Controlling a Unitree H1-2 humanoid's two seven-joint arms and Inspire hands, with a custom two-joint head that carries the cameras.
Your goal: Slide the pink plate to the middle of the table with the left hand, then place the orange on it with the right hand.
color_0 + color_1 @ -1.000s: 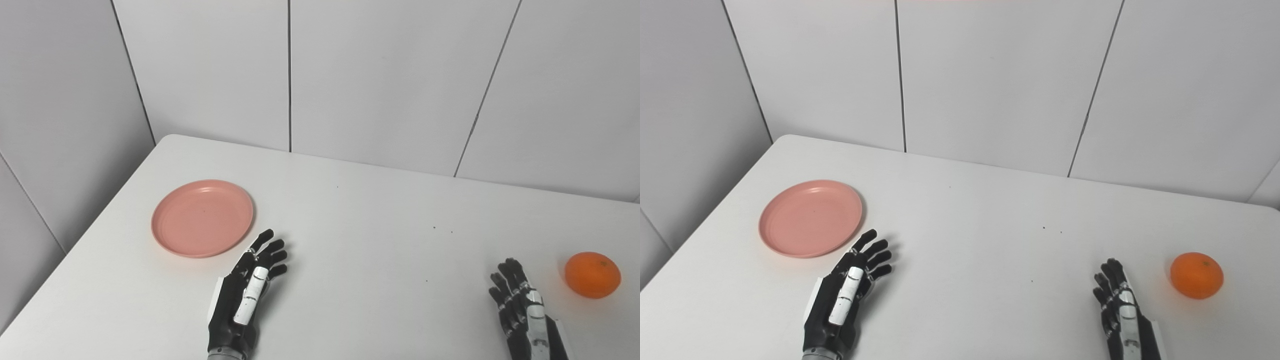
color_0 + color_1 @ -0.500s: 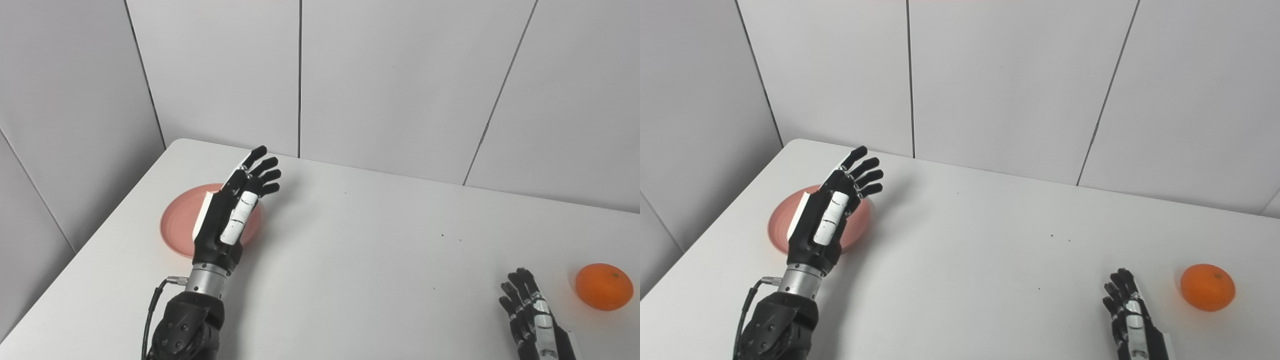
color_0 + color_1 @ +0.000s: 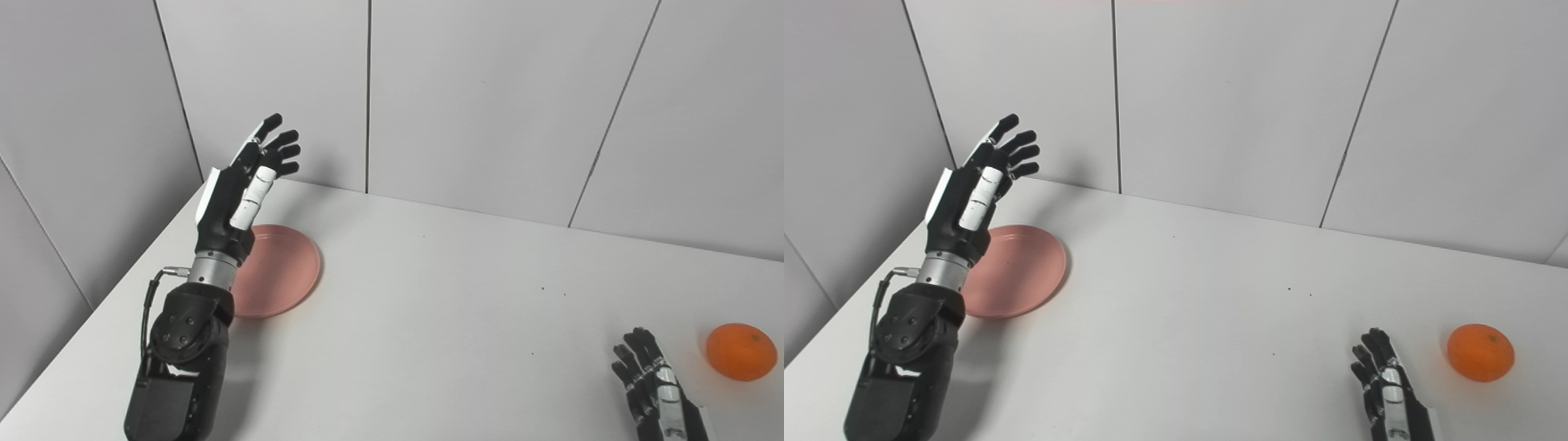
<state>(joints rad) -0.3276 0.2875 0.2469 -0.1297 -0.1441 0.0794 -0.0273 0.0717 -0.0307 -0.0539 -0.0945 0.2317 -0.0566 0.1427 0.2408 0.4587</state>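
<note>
The pink plate [image 3: 282, 272] lies flat on the left part of the white table [image 3: 429, 318]. My left hand [image 3: 242, 187] is raised in the air above the plate's far left side, open, fingers spread and pointing up and away; its forearm hides the plate's left rim. The orange [image 3: 741, 351] rests near the right edge of the table. My right hand [image 3: 655, 386] lies low at the bottom right, a little left of the orange and apart from it, open and holding nothing.
Grey wall panels [image 3: 478, 92] rise behind the table's far edge and along its left side, close to the raised left hand. A few small dark specks [image 3: 542, 288] mark the tabletop.
My left arm has lifted and swung left and away, from over the plate to high beside the left wall. The plate, the orange and the right hand stay put.
</note>
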